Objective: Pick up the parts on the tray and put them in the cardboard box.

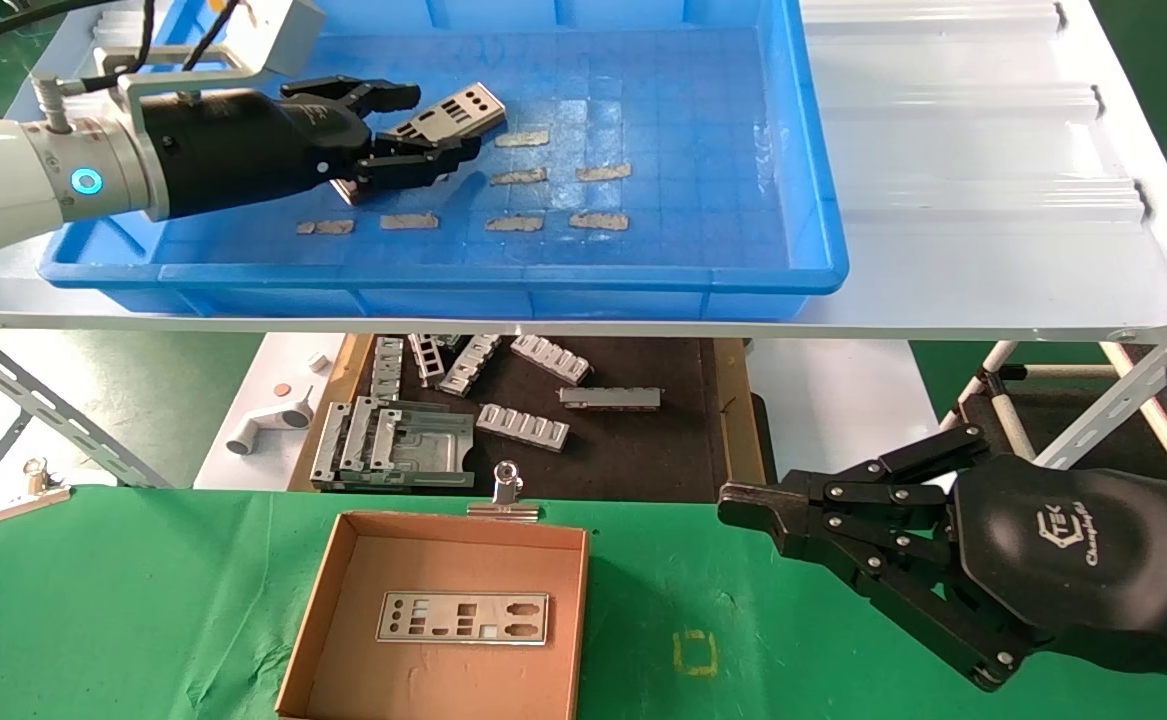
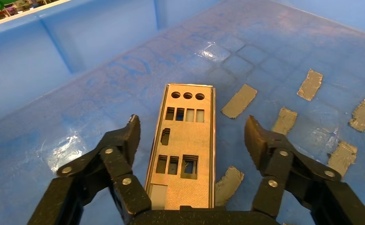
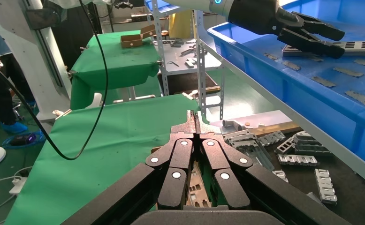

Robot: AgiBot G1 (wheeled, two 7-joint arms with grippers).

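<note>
The letters "TEK" above a line of script too small to be read are printed in white on the black housing of the right pincer (image 1: 743, 505). No other writing can be made out.

A thin flat rectangular silver metal plate (image 2: 184, 145), punched with three round holes at one end and several rectangular cut-outs along its length, is seen on the grid-patterned floor of the large shallow bright blue plastic tray (image 1: 813, 170). In the head view its long axis is set on a diagonal, the round-hole end pointed away from the left arm and towards the far side of the tray. The left pincer (image 1: 423, 125) is positioned over the nearer end of this plate with its black fingers (image 2: 124, 140) spread apart on either side of it; in the left wrist view they are seen clear of the plate's edges. Small beige tape scraps (image 1: 515, 223) are scattered on the tray floor beside the plate.

A second silver plate (image 1: 463, 617) of the same kind is laid flat inside the small shallow brown cardboard box (image 1: 318, 620), its long axis running across the box. The box is set on the green-covered tabletop (image 1: 123, 610), with a silver binder clip (image 1: 505, 492) on its far edge.

The right pincer is held above the green tabletop, right of the box, its fingertips pressed together on nothing.
</note>
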